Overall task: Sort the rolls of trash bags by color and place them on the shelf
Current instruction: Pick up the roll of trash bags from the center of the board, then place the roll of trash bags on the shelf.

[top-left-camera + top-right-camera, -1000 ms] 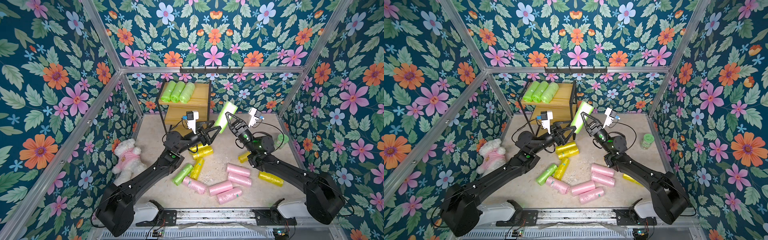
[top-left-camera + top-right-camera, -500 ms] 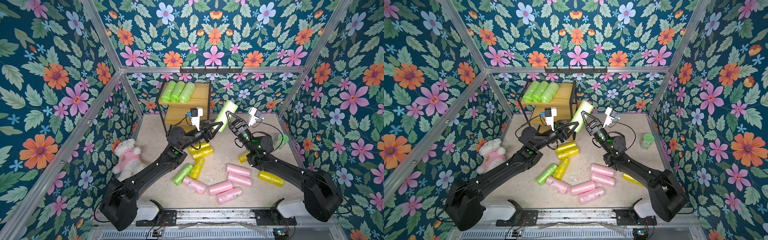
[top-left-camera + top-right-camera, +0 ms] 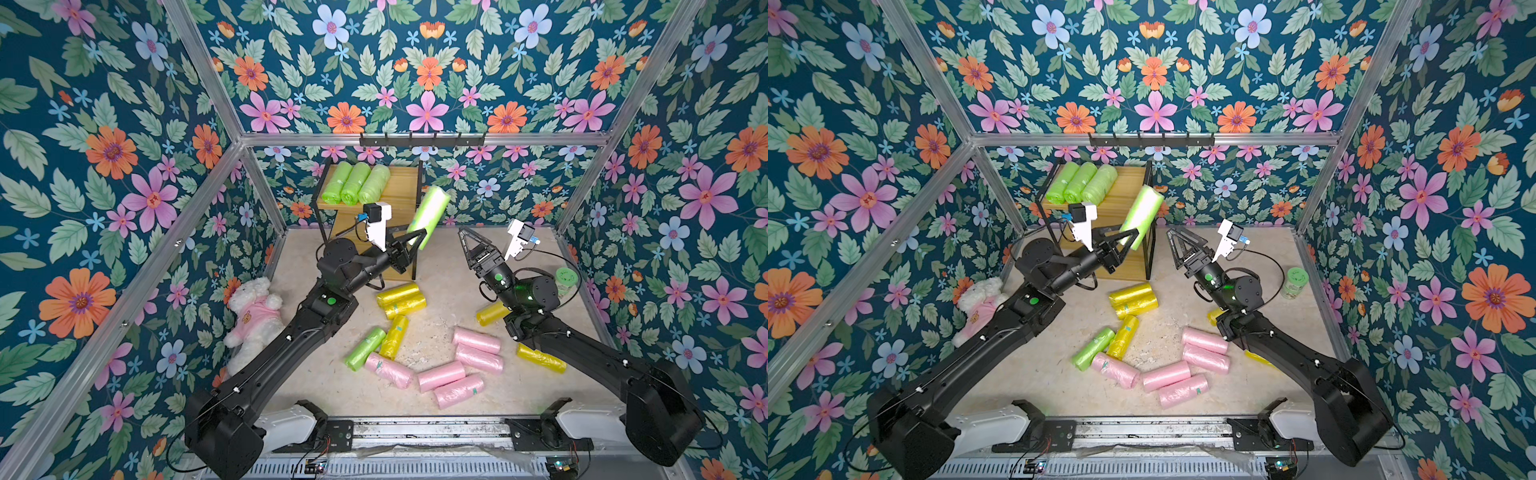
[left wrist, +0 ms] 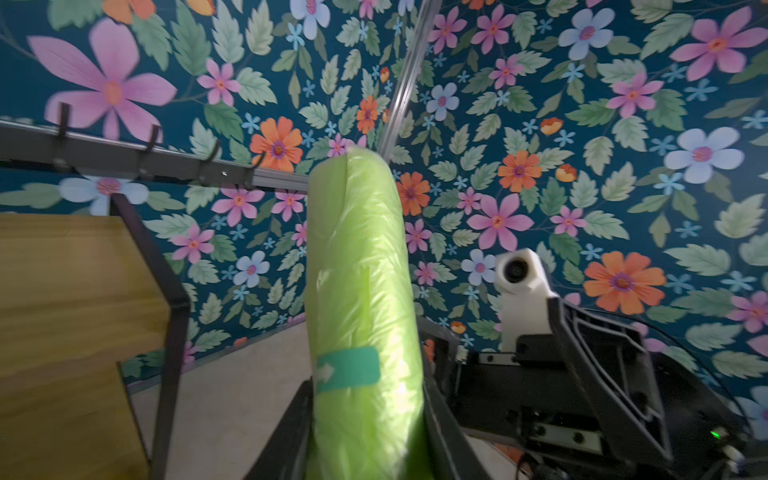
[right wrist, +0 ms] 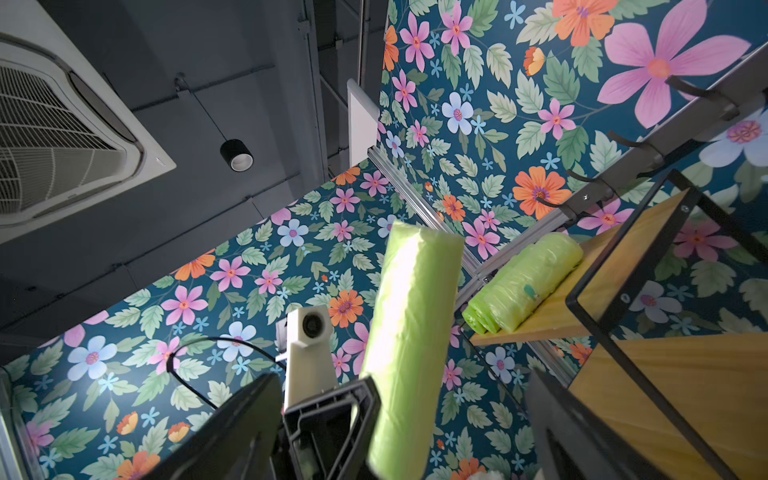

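Observation:
My left gripper (image 3: 417, 241) (image 3: 1129, 241) is shut on the lower end of a lime green roll (image 3: 429, 212) (image 3: 1144, 210), which tilts up beside the shelf (image 3: 401, 187). In the left wrist view the roll (image 4: 361, 270) stands between my gripper's (image 4: 365, 436) jaws. My right gripper (image 3: 468, 237) (image 3: 1177, 237) hangs open to the right of the roll, apart from it, with nothing held. In the right wrist view the roll (image 5: 415, 311) shows beyond my right gripper (image 5: 399, 449). Three green rolls (image 3: 355, 183) lie on the top board. Yellow rolls (image 3: 401, 299), pink rolls (image 3: 440, 376) and a green roll (image 3: 365, 349) lie on the floor.
A white plush bear (image 3: 253, 307) in pink lies against the left wall. A green-lidded jar (image 3: 567, 280) stands by the right wall, behind my right arm. A black hook rail (image 3: 422, 140) runs above the shelf. The shelf's black frame post (image 3: 415, 257) is close to my left wrist.
My left gripper closed on the green roll's lower end. My right gripper then let go of it, opened wide and drew back to the right.

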Available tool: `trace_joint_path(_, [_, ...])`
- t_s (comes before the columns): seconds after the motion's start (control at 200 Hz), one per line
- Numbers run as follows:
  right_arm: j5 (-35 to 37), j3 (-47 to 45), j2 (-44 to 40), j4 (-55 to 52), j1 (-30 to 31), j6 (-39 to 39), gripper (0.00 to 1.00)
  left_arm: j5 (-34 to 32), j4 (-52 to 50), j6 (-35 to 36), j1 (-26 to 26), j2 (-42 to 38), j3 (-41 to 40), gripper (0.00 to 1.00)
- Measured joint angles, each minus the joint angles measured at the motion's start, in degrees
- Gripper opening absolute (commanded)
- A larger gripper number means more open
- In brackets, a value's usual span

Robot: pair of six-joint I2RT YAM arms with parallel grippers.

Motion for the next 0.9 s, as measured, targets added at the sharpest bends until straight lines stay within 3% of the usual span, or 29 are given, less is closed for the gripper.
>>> trace_joint_path(0.145, [1.8,-1.0,-3.8,-5.7,0.0,-6.4,0.96,-10.9,-11.0,7.1,1.8,1.2,9.0,0.24])
trace_joint_path(0.305, [3.5,-1.2,-5.4,-10.2,0.0,-11.1,0.96,-21.0,-23.1,14.3,2.5,7.8,20.7,0.24])
trace_joint_path(0.645, [4.9,-1.3,-5.6,-14.0,0.0,-14.2,0.96,-30.5,-41.5,24.6,2.6,24.9,44.5,0.25])
trace_joint_path(0.9, [5.2,-1.5,-5.7,-14.5,0.0,-15.1,0.96,-34.7,-49.8,28.0,2.5,34.4,56.8,0.27])
